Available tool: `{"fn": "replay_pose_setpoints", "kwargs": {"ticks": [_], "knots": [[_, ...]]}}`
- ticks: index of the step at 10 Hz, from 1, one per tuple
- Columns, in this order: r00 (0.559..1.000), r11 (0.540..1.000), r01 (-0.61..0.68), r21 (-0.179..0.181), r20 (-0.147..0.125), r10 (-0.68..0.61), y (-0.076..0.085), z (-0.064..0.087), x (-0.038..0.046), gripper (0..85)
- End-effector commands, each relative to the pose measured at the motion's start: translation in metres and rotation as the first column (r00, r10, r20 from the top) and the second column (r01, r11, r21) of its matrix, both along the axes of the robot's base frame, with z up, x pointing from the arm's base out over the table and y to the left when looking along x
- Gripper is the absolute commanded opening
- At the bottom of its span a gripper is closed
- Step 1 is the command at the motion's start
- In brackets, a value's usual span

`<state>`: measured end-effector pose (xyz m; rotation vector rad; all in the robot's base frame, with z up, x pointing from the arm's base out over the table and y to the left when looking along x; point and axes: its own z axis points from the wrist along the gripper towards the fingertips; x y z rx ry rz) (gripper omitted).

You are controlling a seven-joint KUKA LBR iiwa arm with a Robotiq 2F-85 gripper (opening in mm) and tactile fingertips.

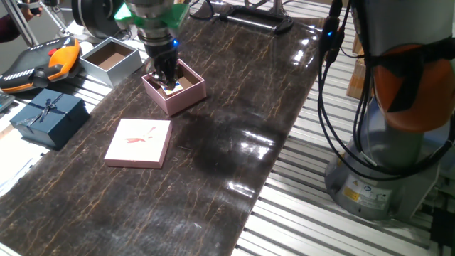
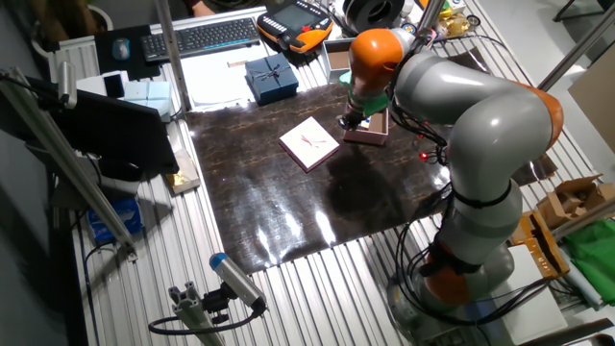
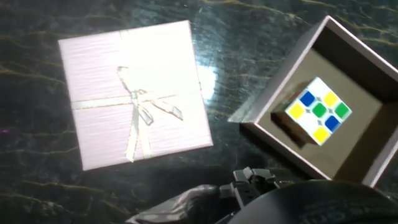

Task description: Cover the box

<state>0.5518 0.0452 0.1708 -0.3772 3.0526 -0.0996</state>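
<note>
Plainly, pink box (image 3: 348, 99) open, lid (image 3: 134, 102) beside it

Chunky silver-grey arm (image 2: 485, 115) with orange joint bands, a green collar above the black hand (image 1: 168, 77), a tiny blue light there, black cables (image 1: 334, 107) along its base.

Four gift-box pieces are showing: one open pink box (image 1: 175, 89), one pink lid (image 1: 139, 142), one grey box (image 1: 110, 60), one dark blue box (image 1: 47, 116). One colour-tiled puzzle cube (image 3: 318, 111) is sitting inside the pink box.
</note>
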Motion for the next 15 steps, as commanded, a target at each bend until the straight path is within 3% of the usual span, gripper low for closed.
{"fn": "replay_pose_setpoints", "kwargs": {"ticks": [1, 6, 8, 13, 15], "knots": [[1.0, 1.0, -0.005, 0.026, -0.005, 0.005, 0.001, -0.002, 0.0018, 0.7], [1.0, 0.999, 0.011, 0.045, -0.022, -0.01, 0.02, -0.003, 0.0044, 0.7], [1.0, 0.997, 0.019, 0.073, -0.024, -0.017, 0.02, -0.003, 0.0044, 0.7], [0.999, 0.995, 0.039, 0.089, -0.025, -0.037, 0.032, -0.01, -0.0014, 0.7], [0.999, 0.989, 0.04, 0.143, -0.016, -0.038, 0.032, -0.01, -0.0014, 0.7]]}}
